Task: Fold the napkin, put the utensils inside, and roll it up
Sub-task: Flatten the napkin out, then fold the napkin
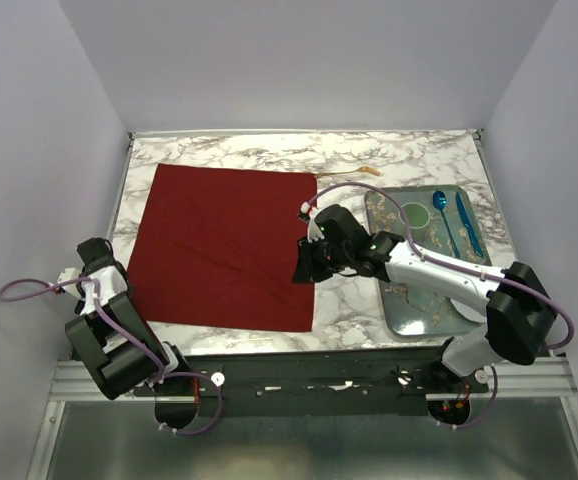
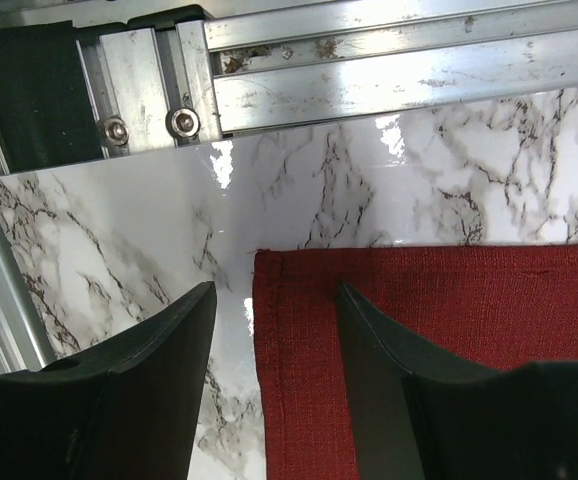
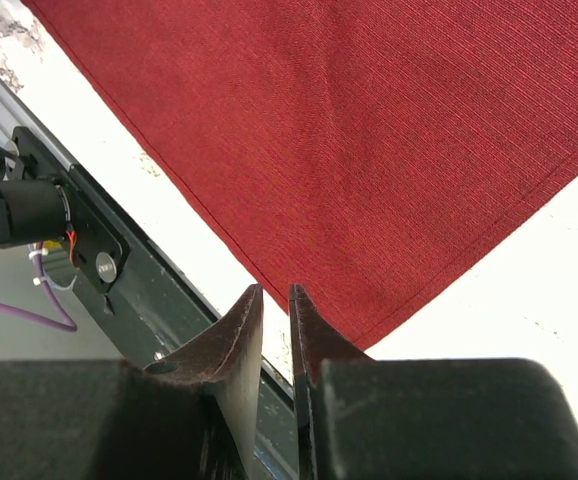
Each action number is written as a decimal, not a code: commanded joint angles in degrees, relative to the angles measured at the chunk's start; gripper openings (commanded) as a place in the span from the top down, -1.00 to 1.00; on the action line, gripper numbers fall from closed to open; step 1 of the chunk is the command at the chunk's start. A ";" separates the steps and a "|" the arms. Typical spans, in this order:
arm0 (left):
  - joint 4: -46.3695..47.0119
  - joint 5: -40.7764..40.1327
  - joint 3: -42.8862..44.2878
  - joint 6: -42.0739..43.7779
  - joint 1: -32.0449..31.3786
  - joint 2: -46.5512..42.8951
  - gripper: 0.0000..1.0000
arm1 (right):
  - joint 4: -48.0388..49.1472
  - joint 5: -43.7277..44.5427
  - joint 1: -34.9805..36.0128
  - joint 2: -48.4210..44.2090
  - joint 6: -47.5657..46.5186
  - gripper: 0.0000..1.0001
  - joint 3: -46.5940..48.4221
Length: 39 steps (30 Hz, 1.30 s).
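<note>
Napkin (image 1: 219, 245): dark red cloth, lying spread flat on marble table (image 1: 349, 305). Nr square, so no clear long axis. Sides sitting slightly askew to table edges, w/ near-left corner reaching furthest left.

Utensil (image 1: 347, 174): slim, gold, lying on bare marble just beside napkin's far-right corner. Long axis running left-right along far edge.

Tray (image 1: 394, 322): sitting right of napkin, carrying blue spoon (image 1: 442, 215), second blue piece (image 1: 469, 225) and green cup (image 1: 414, 213).

L gripper (image 2: 274, 295): sitting over napkin's near-left corner w/ jaws standing apart. One finger over cloth, other over marble, hem running btw them, nothing clamped.

R gripper (image 3: 276, 292): sitting at napkin's right edge, by near-right corner. Jaws standing almost together w/ thin slit. No cloth is being pinched.

Views: only top view is showing utensil, tray and whole cloth outline. Left wrist view is showing stitched hem and bolted metal rail (image 2: 369, 60) beyond corner. Right wrist view is showing weave and corner tip just beside fingertips.

Room: narrow marble strip running along near edge, wider one lying btw napkin and tray, another along far edge.
</note>
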 commanded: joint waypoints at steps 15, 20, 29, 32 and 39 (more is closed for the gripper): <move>0.21 2.89 -3.01 -3.36 1.27 -3.96 0.95 | 1.82 -0.48 -0.14 3.44 -1.44 0.64 -2.53; -2.61 5.00 -0.46 -2.66 1.27 -10.02 1.00 | 2.71 -2.59 2.67 12.83 -2.76 0.67 -0.60; -4.90 8.87 4.37 -0.28 -0.22 -20.22 1.00 | 3.49 -1.19 5.13 14.97 -0.48 0.88 -5.78; -4.55 8.17 6.12 -0.28 -3.20 -22.50 1.00 | 6.13 -3.99 6.27 15.40 1.28 0.88 -7.45; -4.20 4.40 11.40 1.13 -16.37 -24.80 1.00 | 6.05 -4.62 7.50 11.90 2.77 0.88 -9.30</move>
